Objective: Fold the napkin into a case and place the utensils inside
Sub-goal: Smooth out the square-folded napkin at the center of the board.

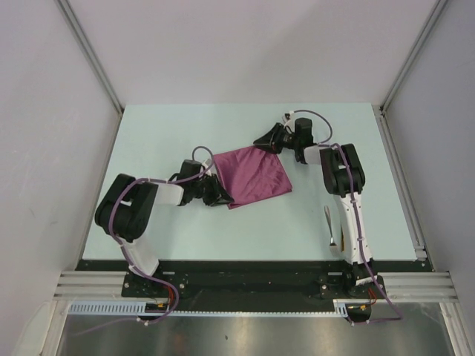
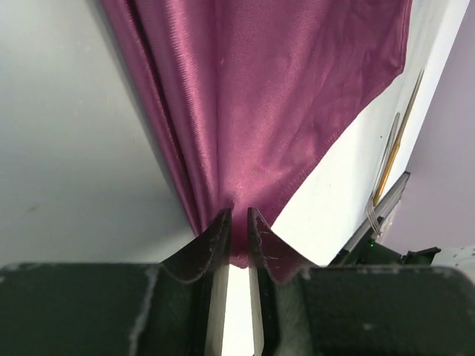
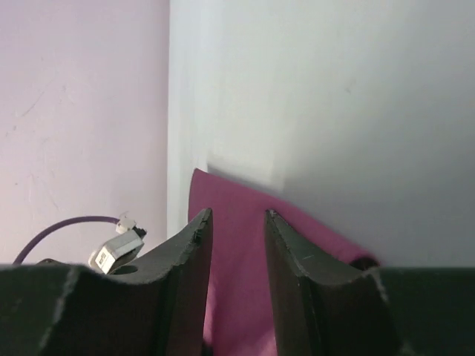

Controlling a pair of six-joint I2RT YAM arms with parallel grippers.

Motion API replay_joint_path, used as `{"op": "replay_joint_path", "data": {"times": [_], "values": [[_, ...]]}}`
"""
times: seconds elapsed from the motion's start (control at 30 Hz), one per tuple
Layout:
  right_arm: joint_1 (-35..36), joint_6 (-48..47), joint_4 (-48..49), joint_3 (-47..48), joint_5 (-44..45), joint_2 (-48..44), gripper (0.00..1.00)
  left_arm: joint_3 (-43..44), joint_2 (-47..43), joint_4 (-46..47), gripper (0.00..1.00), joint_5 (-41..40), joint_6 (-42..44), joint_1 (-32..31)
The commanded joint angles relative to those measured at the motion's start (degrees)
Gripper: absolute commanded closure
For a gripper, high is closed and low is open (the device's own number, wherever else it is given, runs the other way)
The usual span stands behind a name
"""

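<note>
Left tool [image 2: 239, 222] pinches napkin [image 2: 274, 96] (bunched); its camera and the top one show golden utensil [image 2: 399, 137].

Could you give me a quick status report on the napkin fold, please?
Left gripper shut on napkin corner. Right gripper open over far corner. Napkin spread out, no case yet. Utensils apart beside right arm; nothing in the way.

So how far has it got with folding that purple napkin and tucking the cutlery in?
Early days. Done: nothing clear; the napkin lies as a flat square, no pocket yet. In hand: the left gripper pinches its near corner, bunching the cloth, while the right gripper sits at the far corner, jaws apart. Left: the folds, then the cutlery, lying untouched off to the right.
</note>
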Motion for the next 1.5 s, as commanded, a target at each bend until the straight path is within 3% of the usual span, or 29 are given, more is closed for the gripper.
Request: {"op": "replay_joint_path", "data": {"times": [0.0,0.17,0.3,0.37,0.5,0.67,0.73,0.77,0.87,1.13,1.47], "values": [[0.02,0.99,1.83,4.91,1.18,2.84,0.62,-1.07,-0.95,-0.80,0.80,-4.32,4.61,0.08],[0.19,1.52,0.67,4.74,0.66,-0.31,0.62,0.77,-3.84,-1.59,0.80,-1.43,2.50,0.08],[0.98,-3.04,-6.59,3.34,0.83,-7.42,0.61,5.25,-8.76,-4.41,0.72,1.12,0.66,2.36],[1.51,-8.40,-13.43,3.50,2.50,-11.81,0.60,7.10,-8.60,-2.31,0.70,4.19,-2.67,5.77],[4.22,-10.88,-18.05,2.63,4.26,-16.30,0.56,13.42,-2.19,3.22,0.72,7.28,-6.99,9.39],[8.97,-8.07,-13.23,-4.12,1.98,-18.95,0.59,22.31,8.69,5.16,0.79,6.23,-8.22,10.36],[11.17,-6.67,-9.72,-7.20,0.92,-19.65,0.67,24.06,11.52,8.59,0.82,7.02,-10.41,10.54],[11.79,-6.31,-7.70,-9.74,1.01,-19.83,0.80,24.68,13.71,8.95,0.82,6.84,-10.68,10.54],[13.90,-4.56,-1.91,-13.26,-0.13,-19.31,0.92,26.70,17.40,9.12,0.83,7.45,-11.03,10.63],[17.06,3.80,9.80,-17.59,-2.95,-13.86,0.97,28.90,20.94,2.81,0.85,4.56,-8.22,12.03],[20.67,4.51,11.48,-18.64,-1.81,-9.38,0.98,30.66,24.72,-1.68,0.88,4.38,-9.37,12.82]]}}
